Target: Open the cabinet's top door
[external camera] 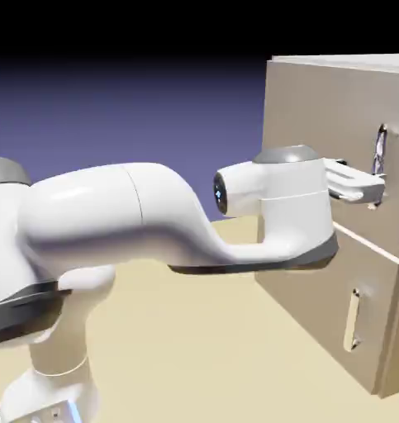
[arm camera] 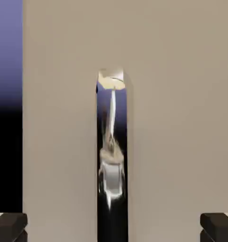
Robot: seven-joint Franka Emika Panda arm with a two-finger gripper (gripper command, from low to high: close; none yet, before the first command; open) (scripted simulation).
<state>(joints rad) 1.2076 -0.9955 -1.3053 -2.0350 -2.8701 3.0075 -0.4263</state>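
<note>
My gripper (external camera: 374, 187), jaws spread wide and holding nothing, lines up level on the silver handle (arm camera: 112, 156) of the top door (arm camera: 181, 118), dead ahead at twelve o'clock, so both fingers can straddle it; the cabinet (external camera: 318, 91) door looks shut, with open room at nine o'clock
</note>
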